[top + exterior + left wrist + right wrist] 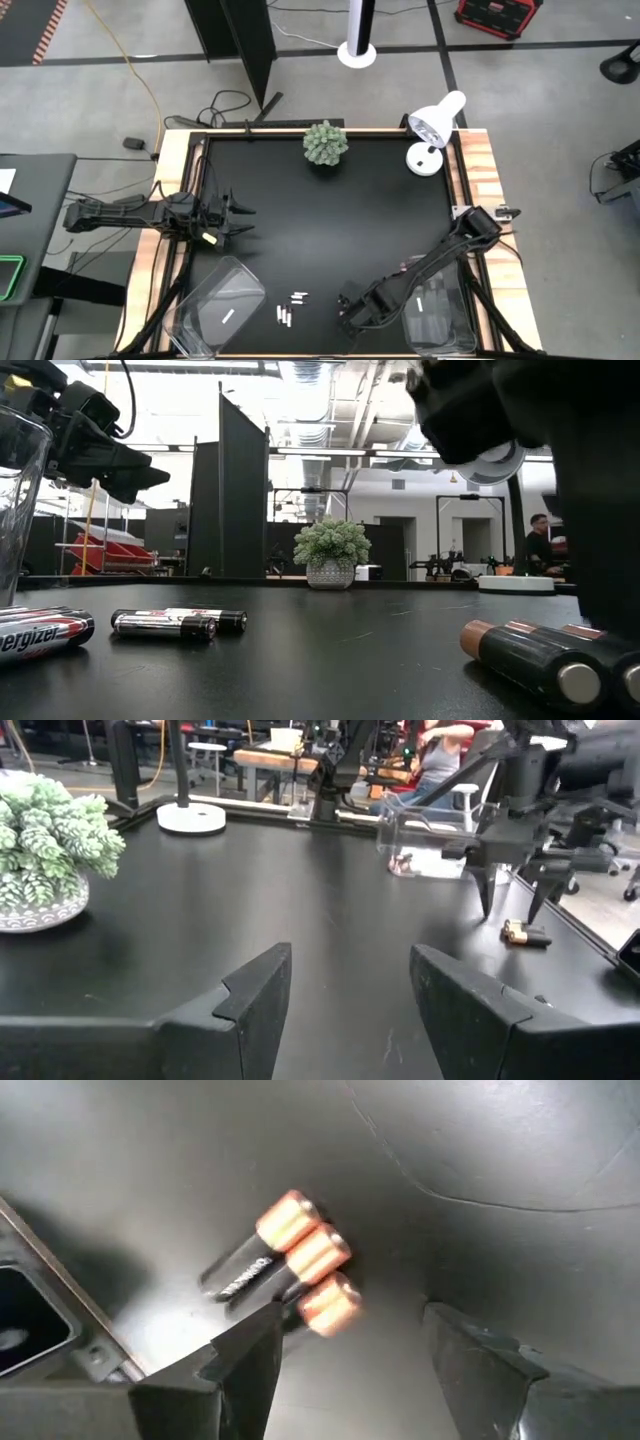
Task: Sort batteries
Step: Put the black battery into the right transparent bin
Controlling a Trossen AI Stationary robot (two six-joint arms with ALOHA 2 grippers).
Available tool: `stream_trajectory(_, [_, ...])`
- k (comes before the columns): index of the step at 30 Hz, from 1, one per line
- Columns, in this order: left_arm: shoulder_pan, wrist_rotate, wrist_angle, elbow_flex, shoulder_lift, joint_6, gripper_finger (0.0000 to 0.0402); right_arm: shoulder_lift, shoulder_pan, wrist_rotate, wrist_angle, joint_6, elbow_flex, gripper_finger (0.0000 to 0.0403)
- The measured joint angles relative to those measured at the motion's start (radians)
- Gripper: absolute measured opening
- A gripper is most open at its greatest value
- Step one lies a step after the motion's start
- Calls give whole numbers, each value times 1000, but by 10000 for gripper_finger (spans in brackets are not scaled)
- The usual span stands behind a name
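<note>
right gripper [345,1350] above dark batteries [285,1260], jaws apart

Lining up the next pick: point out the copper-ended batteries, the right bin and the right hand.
copper-ended batteries [300,1260]: right wrist view, middle battery's copper cap.
right bin [437,318]: high view, clear floor.
right hand [347,307]: high view, between its open fingertips.

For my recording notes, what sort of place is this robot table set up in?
Probably an open workshop or robotics lab: exposed ceiling ducts, dark partition panels, and other workbenches beyond the table, with a person seated in the background.
</note>
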Motion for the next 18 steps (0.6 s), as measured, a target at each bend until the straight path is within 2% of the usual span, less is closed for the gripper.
stream_trajectory(12, [0, 2, 0, 0, 2, 0, 200, 7, 0, 14, -57, 26, 2, 263])
stream_trajectory(18, [0, 2, -1, 0, 2, 0, 200, 7, 8, 15, -125, 33, 2, 220])
